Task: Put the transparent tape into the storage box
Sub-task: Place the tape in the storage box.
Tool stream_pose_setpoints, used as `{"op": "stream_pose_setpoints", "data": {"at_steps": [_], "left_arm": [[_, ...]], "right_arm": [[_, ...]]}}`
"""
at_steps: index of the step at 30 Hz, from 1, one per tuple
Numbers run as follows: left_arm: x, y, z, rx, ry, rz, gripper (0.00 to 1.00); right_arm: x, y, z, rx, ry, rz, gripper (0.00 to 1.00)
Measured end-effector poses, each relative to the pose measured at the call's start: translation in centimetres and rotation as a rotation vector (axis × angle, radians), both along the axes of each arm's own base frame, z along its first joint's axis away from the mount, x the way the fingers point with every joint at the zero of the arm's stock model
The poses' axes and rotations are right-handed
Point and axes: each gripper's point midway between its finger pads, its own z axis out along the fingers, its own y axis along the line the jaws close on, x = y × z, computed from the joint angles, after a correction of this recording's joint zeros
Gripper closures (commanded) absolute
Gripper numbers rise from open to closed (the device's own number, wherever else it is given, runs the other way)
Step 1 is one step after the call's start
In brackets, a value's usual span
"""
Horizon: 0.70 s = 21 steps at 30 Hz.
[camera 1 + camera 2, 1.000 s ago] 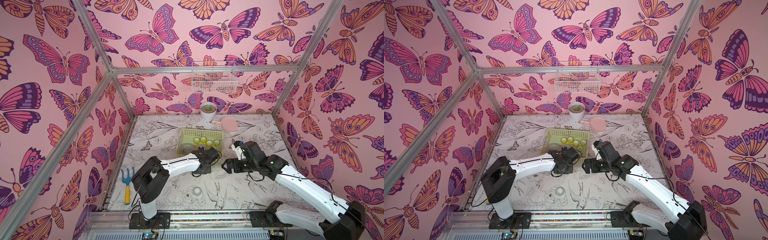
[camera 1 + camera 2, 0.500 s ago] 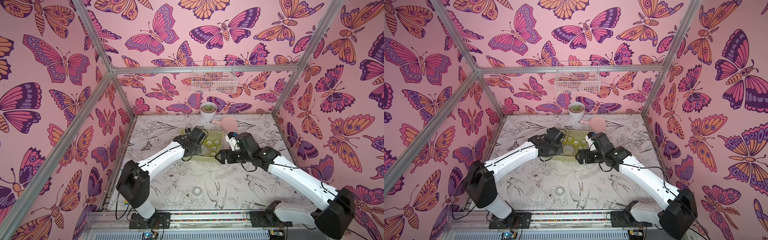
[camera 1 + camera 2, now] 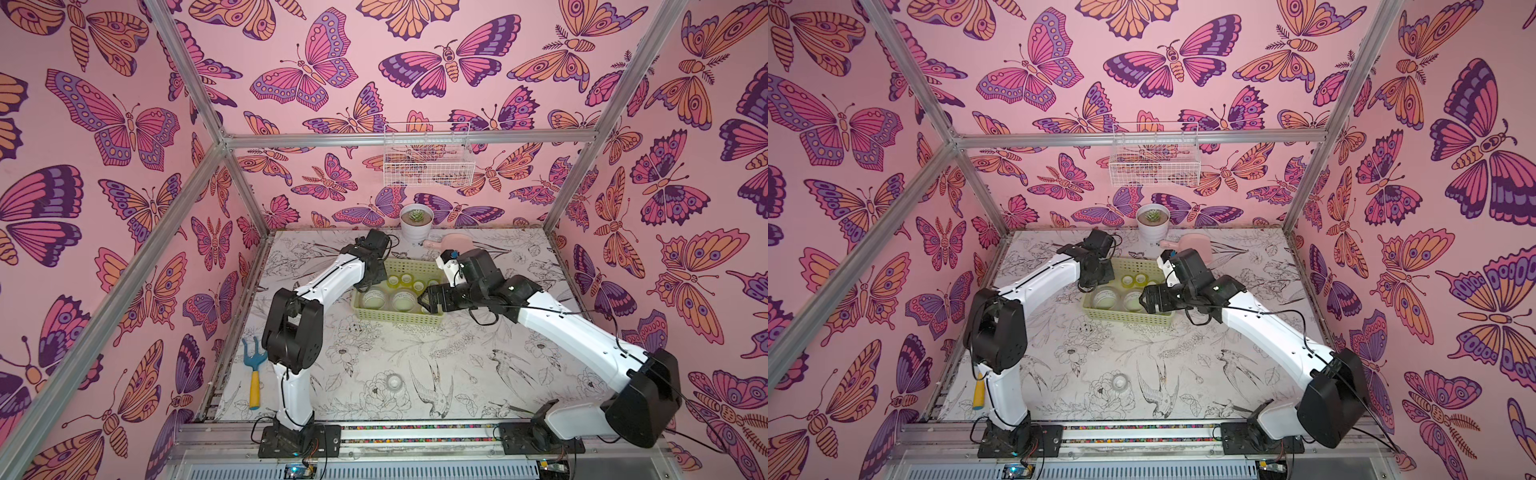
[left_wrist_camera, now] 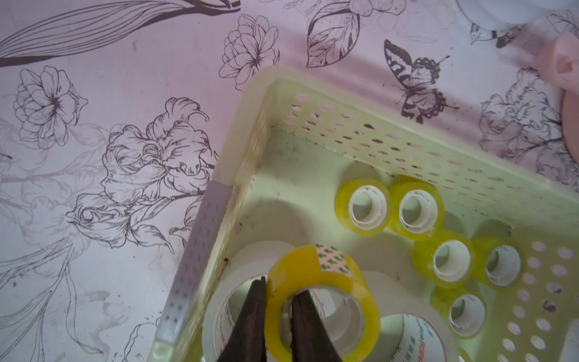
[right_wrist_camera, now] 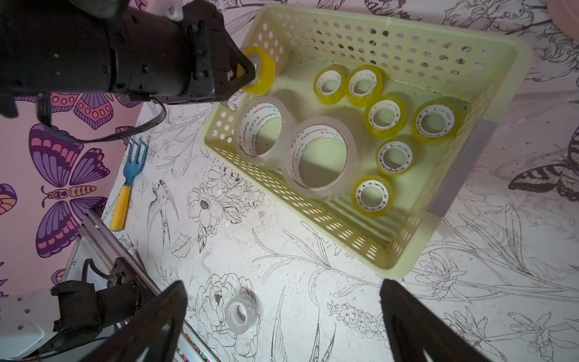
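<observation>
The storage box (image 3: 397, 318) (image 3: 1127, 318) is a pale yellow-green perforated basket in the middle of the table. Inside lie two large colourless tape rolls (image 5: 261, 133) and several small yellow ones (image 5: 385, 117). My left gripper (image 4: 279, 288) (image 5: 247, 67) is shut on the wall of a yellow tape roll (image 4: 316, 269), one finger inside its core. It holds the roll over the box's left end, above a large roll. My right gripper (image 5: 283, 286) is open and holds nothing at the box's right end. One small colourless tape roll (image 3: 394, 381) (image 5: 241, 312) lies on the table near the front.
A blue and yellow garden fork (image 3: 254, 374) lies at the front left beside the left arm's base. A white pot with a succulent (image 3: 416, 222) and a pink scoop (image 3: 451, 241) stand behind the box. A white wire basket (image 3: 428, 156) hangs on the back wall.
Both arms have swung from in front of the box back to it. The left gripper has carried the yellow roll over the box's left end; the right now hangs at its right end.
</observation>
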Motion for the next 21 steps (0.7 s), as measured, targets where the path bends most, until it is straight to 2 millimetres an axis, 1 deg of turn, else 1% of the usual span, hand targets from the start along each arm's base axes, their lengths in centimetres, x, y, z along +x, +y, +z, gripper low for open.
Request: {"op": "stream_pose_setpoints", "data": {"at_steps": [2, 7, 11, 15, 21], "left_arm": [[1.0, 0.1, -0.7, 0.003, 0.007, -0.006, 0.92], [2.5, 0.3, -2.7, 0.021, 0.035, -0.017, 0.91], [3.1, 0.2, -4.4, 0.031, 0.067, -0.032, 0.91], [3.6, 0.0, -5.8, 0.033, 0.087, -0.045, 0.91], [3.7, 0.0, -7.7, 0.050, 0.122, -0.057, 0.89]], "right_arm": [[0.1, 0.1, -0.2, -0.008, 0.000, 0.007, 0.01], [0.6, 0.5, -0.5, -0.020, 0.000, 0.016, 0.01], [0.8, 0.7, -0.8, -0.029, 0.003, 0.020, 0.01], [0.9, 0.8, -0.8, -0.032, -0.001, 0.026, 0.01], [1.1, 0.7, -0.8, -0.033, -0.001, 0.023, 0.01]]}}
